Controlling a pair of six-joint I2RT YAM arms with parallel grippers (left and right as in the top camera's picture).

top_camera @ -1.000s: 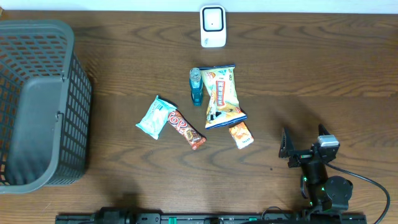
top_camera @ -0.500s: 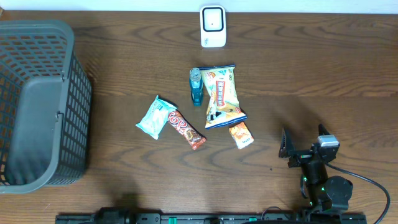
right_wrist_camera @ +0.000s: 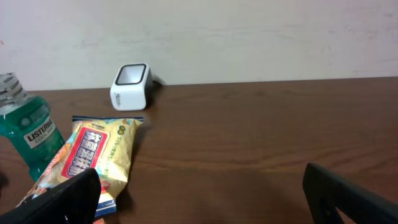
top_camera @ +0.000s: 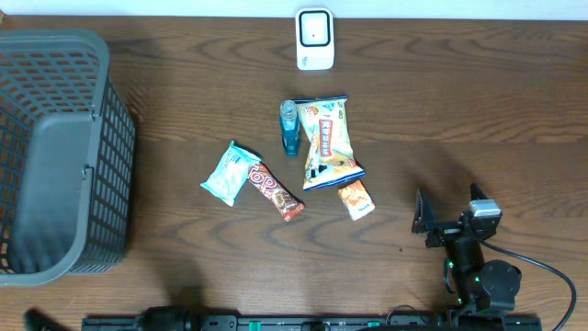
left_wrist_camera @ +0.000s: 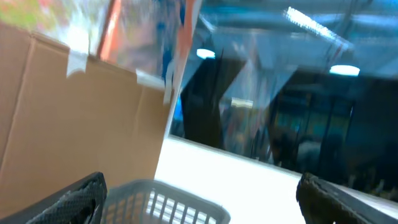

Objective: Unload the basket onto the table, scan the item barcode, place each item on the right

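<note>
Left claw, right claw: both agape.

A dark wooden worktop carries a grey basket at the left and a white scanner at the far edge. At the centre lie a teal bottle just beside a snack bag, a pale packet touching a red bar, and an orange packet.

A big gray basket with a grid of little holes in its sides sits on the dark brown wooden bench. The bench runs far off to the right of the basket. A brown cardboard box stands behind the basket.
</note>
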